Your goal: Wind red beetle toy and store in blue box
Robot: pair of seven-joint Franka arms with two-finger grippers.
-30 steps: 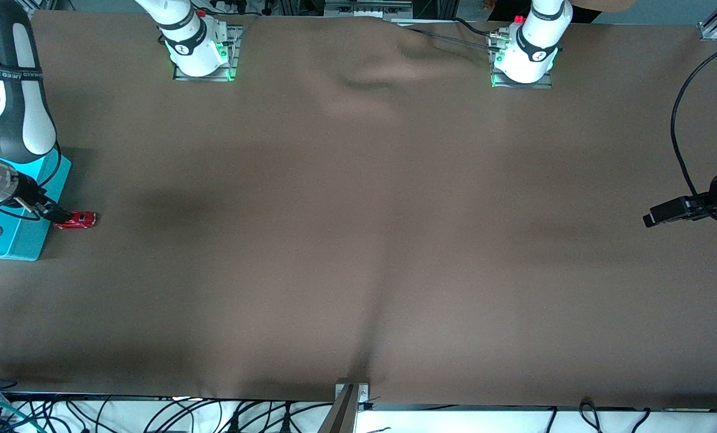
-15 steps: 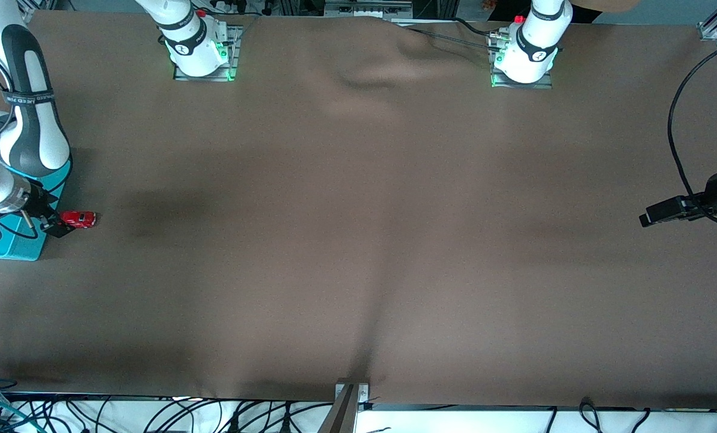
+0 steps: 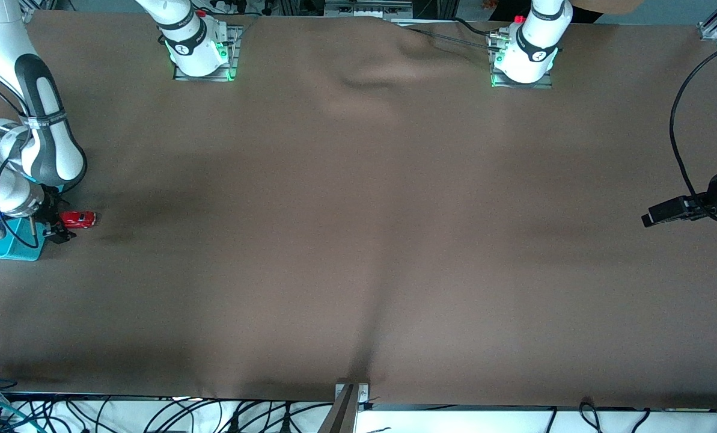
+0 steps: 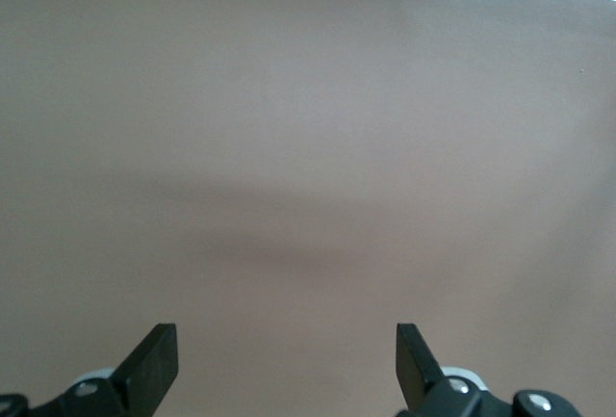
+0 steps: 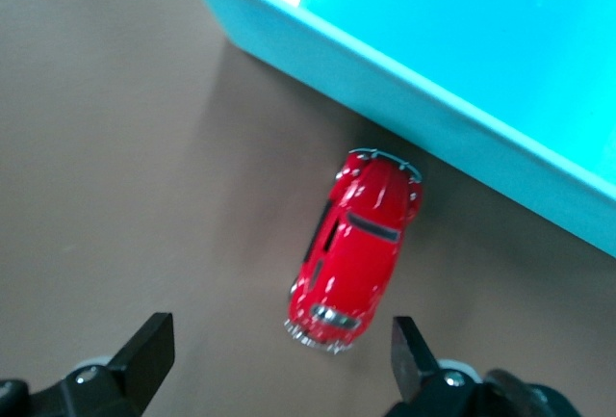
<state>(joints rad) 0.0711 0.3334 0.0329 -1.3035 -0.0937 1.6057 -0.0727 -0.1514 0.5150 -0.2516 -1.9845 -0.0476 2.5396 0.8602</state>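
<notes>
Surface: brown cloth [image 3: 358, 240] over the whole table, rumpled near the upper middle of the front view, with cables along the lower edge.
Car: red beetle [image 3: 79, 219] at the far left of the front view, about mid-height, on the cloth just beside the box; in the right wrist view [image 5: 358, 248] it sits upright on its wheels, one end almost at the box wall, and I cannot tell whether they touch.
Box: blue, open-topped [image 3: 9, 249], at the left edge of the front view, mostly covered by the right arm; its wall crosses the upper right of the right wrist view [image 5: 404, 99].
Right gripper: [image 3: 54, 228] low at the car's box-side end, fingers spread wide, holding nothing; in its wrist view [image 5: 279, 354] the car lies between the two tips.
Left gripper: [image 4: 287, 359] at the right edge of the front view [image 3: 649, 219], spread wide, empty, waiting above bare cloth.
Stage: my guess is the approach to grasp; winding and storing are not done.
Risks: the car lies slanted across the jaw line, so closing may pinch it off-centre and spin it or roll it away; the nearby box wall may snag a fingertip; smooth rounded paint could slip.
</notes>
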